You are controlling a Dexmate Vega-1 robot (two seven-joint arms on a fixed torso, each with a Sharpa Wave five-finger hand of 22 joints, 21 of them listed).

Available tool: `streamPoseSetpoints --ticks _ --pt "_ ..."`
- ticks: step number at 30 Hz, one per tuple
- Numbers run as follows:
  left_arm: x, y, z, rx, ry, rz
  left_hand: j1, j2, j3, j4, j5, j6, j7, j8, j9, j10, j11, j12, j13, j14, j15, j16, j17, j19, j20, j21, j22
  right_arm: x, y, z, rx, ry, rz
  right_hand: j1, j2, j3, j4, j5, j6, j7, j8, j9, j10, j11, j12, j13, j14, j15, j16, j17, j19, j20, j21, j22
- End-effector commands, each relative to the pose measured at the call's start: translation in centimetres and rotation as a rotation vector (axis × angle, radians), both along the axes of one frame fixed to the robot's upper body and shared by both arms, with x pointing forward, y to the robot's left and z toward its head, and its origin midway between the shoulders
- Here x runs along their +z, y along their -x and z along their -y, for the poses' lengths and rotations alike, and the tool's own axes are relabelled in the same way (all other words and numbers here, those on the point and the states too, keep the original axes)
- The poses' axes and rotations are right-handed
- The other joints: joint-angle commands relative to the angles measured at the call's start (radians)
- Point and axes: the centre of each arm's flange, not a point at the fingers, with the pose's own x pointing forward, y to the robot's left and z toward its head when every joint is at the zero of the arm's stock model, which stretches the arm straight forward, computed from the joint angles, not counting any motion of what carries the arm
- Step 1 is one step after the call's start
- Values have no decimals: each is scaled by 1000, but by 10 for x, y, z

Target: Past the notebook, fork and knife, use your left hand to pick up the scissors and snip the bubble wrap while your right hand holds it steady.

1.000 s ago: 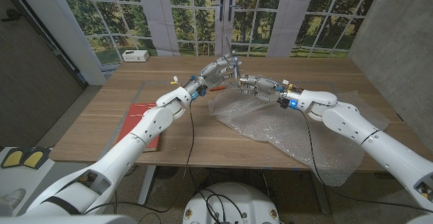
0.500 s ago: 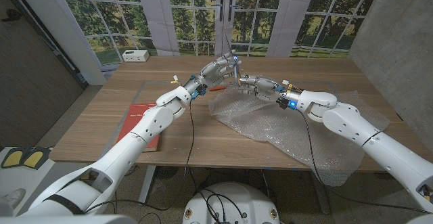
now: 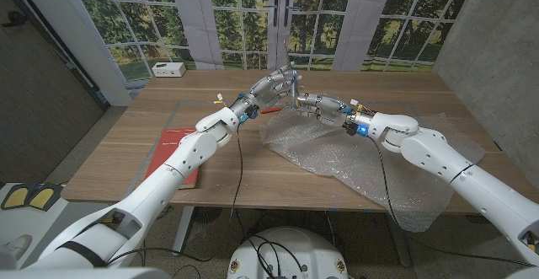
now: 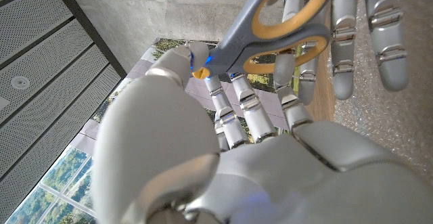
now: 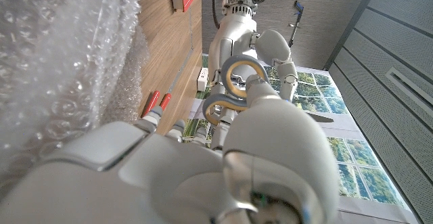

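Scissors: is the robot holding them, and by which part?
Yes. The left hand holds the scissors near the pivot. The right hand is open above the bubble wrap.

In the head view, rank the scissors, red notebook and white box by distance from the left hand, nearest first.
1. Grey-and-yellow-handled scissors, gripped in the left hand.
2. Red notebook, near left, beneath the forearm.
3. White box, on the table's far left edge.

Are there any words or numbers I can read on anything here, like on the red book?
Red notebook: a small pale line of print near its top, too small and blurred to read.
White box by the window: dark marks on its front, not readable.
Grey-and-yellow scissors in the left hand: no lettering visible.
Clear bubble wrap: none.
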Motion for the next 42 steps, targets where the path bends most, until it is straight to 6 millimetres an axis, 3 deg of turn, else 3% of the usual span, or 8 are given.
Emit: streamPoseSetpoints --ticks 1,6,12,26,28,30,36,42 --pt "0 1 2 -6 0 5 5 6 0 6 0 -6 -1 1 3 26 -23 140 5 -4 -49 2 1 -1 -7 1 3 -2 0 -3 -11 -12 -22 5 -11 2 -9 9 18 3 6 -1 -27 7 7 2 -168 -26 8 2 7 -2 6 2" --pt "0 3 2 -5 2 10 4 7 1 7 0 -7 -1 1 3 27 -25 140 6 -3 -50 1 1 0 -8 1 2 -4 3 0 -45 -20 -19 10 -32 -7 -20 9 48 -4 12 -1 -10 9 9 2 -153 -30 9 1 23 2 7 2" --pt "1 4 3 -5 3 15 6 8 1 7 0 -7 -2 1 3 26 -24 141 6 -4 -52 1 1 0 -7 1 2 -6 5 2 -74 -29 -7 27 -60 -18 -42 12 102 -27 22 -1 19 -15 11 2 -137 -41 9 0 39 -5 4 2" --pt "0 4 4 -6 4 19 9 7 2 6 0 -7 -2 1 3 24 -25 139 6 -7 -51 1 0 -1 -8 1 2 -6 6 3 -129 -53 -21 45 -84 -30 -60 16 141 -55 23 -1 53 -23 14 2 -109 -51 12 0 58 0 4 2" --pt "0 4 4 -5 5 19 10 7 2 5 0 -7 -2 1 3 22 -25 139 6 -8 -52 0 0 0 -8 1 2 -6 7 2 -132 -52 -21 52 -91 -35 -65 18 159 -73 24 1 64 -55 12 3 -104 -52 11 0 63 -1 1 2" --pt "1 4 4 -8 4 19 11 6 2 4 0 -8 -1 1 3 22 -25 138 5 -8 -53 0 -1 -1 -8 1 2 -6 7 2 -132 -53 -24 54 -94 -39 -66 18 174 -87 26 2 74 -69 13 3 -99 -53 10 0 64 2 0 2" --pt "0 2 4 -12 4 19 11 6 4 5 1 -8 0 1 3 19 -22 137 5 -10 -56 -1 -1 -1 -9 1 2 -5 7 0 -152 -44 -24 49 -105 -50 -65 19 181 -76 23 4 81 -49 10 3 -95 -51 9 1 67 8 -2 2" --pt "-1 2 4 -15 6 15 12 6 4 5 1 -8 0 2 3 20 -23 136 3 -10 -57 -1 -1 -1 -9 1 2 -5 8 -2 -185 -58 -33 55 -110 -61 -66 23 243 -60 36 8 132 -62 18 4 -64 -66 14 1 94 -3 2 2"
